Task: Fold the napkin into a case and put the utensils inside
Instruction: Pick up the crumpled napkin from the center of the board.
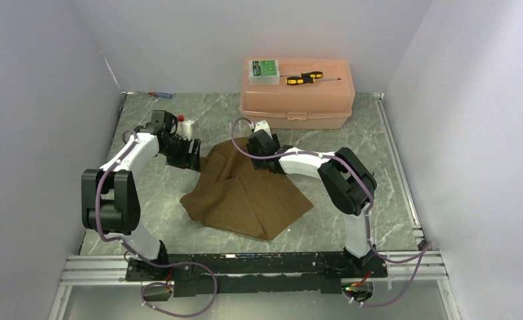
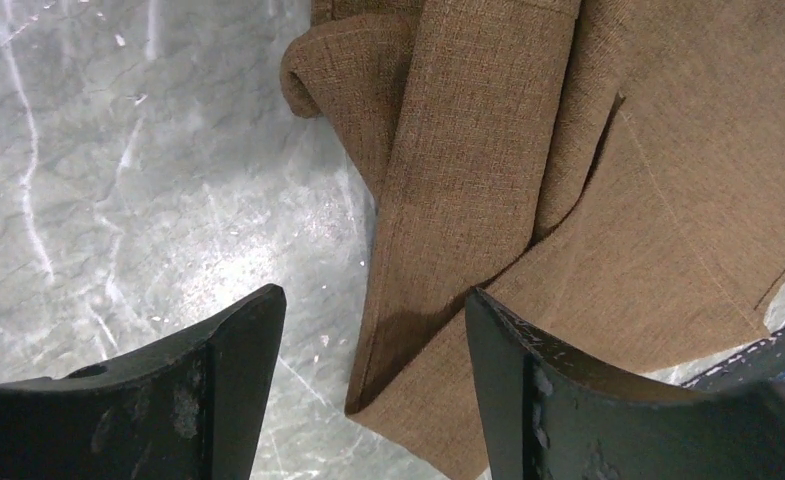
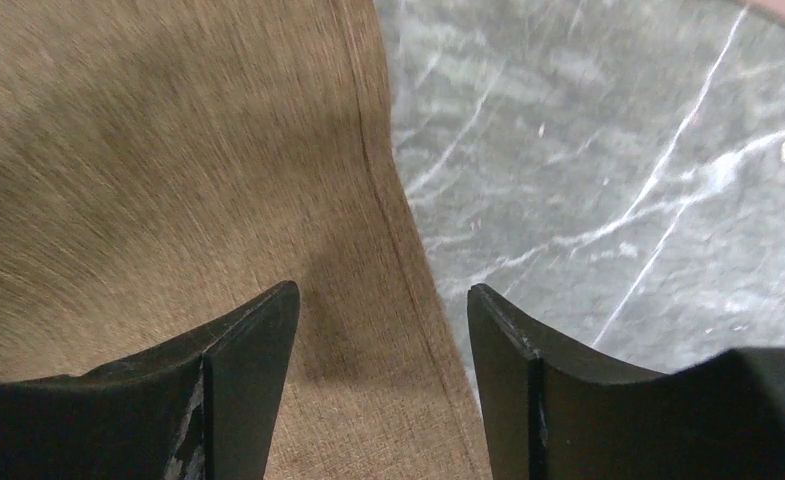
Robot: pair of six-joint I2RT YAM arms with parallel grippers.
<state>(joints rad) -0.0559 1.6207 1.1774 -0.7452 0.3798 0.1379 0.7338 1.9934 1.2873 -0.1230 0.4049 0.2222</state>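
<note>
Brown napkin [image 1: 245, 193] lying rumpled on the marble table [image 1: 378, 173]
Its folds overlap at mid-table. At its far left corner the left gripper [image 2: 373, 300] stands spread, gripping nothing. At the far edge the right gripper [image 3: 383, 295] is likewise spread over the hem. Beyond, a pink box [image 1: 297, 100] carries a yellow-and-black screwdriver [image 1: 304, 79].

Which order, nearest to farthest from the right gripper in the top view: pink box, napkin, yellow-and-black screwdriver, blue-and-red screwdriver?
1. napkin, its back edge right under the right gripper.
2. pink box, just behind, at the back wall.
3. yellow-and-black screwdriver, on the box lid.
4. blue-and-red screwdriver, far back-left corner of the table.
</note>
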